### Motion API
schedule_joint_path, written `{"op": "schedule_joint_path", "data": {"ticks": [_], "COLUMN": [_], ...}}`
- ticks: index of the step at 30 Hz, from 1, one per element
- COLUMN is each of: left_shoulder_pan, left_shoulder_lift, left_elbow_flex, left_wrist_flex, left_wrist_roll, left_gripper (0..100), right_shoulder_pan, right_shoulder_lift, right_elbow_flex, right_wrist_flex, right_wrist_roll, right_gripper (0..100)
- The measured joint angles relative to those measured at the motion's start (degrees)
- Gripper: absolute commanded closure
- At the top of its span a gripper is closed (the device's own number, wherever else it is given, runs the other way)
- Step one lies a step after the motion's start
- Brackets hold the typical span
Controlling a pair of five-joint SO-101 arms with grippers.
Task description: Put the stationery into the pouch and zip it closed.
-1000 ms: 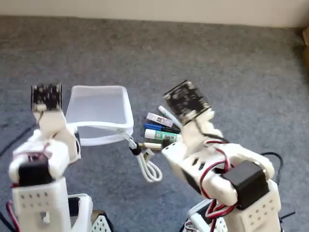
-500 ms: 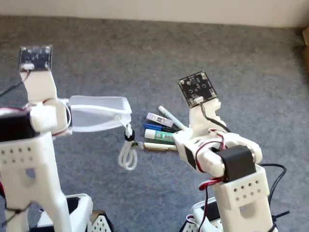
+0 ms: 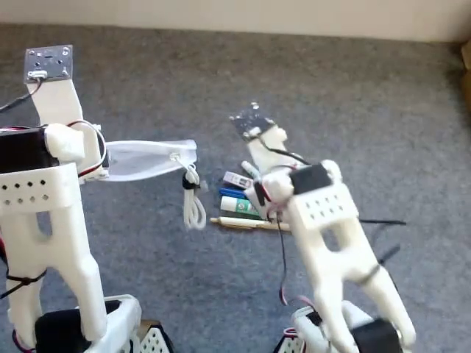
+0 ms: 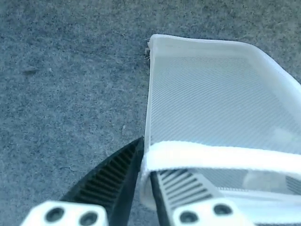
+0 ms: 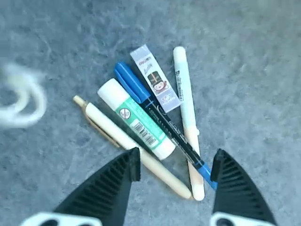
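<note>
A translucent white mesh pouch (image 3: 143, 160) with a white fabric rim stretches across the left-middle of the high view, reaching rightward from the left arm. The left claw (image 4: 146, 162) is closed tight on the pouch (image 4: 211, 103), its 2 black ribbed fingers pinching the rim at 1 end. From the pouch's right corner in the high view, a looped white cord (image 3: 194, 209) hangs on a small black fitting. The grey, carpet-like tabletop (image 3: 368, 88) runs beneath everything. The stationery lies in a loose cluster at the centre of the high view, just right of the cord and apart from the pouch, all of it outside the pouch. It holds 5 pieces: a white glue stick with a green label (image 5: 136, 120), a blue pen (image 5: 134, 84) lying alongside it, a small white rectangular box printed with a cartoon figure (image 5: 155, 80), a slim white pen (image 5: 186, 99), and a cream-coloured pen (image 5: 136, 150). These pieces touch or overlap one another. The right claw (image 5: 176, 155) hovers over this cluster with its 2 black fingers spread wide, gripping nothing. In the right wrist view the cord (image 5: 19, 99) shows as a pale blurred loop off to 1 side of the pens.
</note>
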State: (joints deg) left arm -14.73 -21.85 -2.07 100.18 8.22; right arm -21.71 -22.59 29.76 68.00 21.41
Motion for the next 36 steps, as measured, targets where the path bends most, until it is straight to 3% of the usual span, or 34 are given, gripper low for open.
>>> {"op": "schedule_joint_path", "data": {"ticks": [16,22,31,36], "left_shoulder_pan": [-1.5,-5.1,-5.1,-5.2], "left_shoulder_lift": [-4.2,-4.2,-4.2,-4.3], "left_elbow_flex": [4.9,5.0,5.0,6.8], "left_wrist_flex": [0.0,0.0,0.0,-0.3], "left_wrist_roll": [0.0,0.1,0.1,0.1], "left_gripper": [100,100,100,100], "right_shoulder_pan": [-2.5,-5.7,-9.4,-9.2], "right_shoulder_lift": [33.1,38.6,43.9,46.9], "right_elbow_flex": [-24.4,-29.9,-31.7,-31.8], "right_wrist_flex": [-2.6,-2.6,-2.6,-2.6], "right_wrist_roll": [6.1,6.9,7.1,9.7], "right_gripper": [77.8,77.9,77.9,84.0]}}
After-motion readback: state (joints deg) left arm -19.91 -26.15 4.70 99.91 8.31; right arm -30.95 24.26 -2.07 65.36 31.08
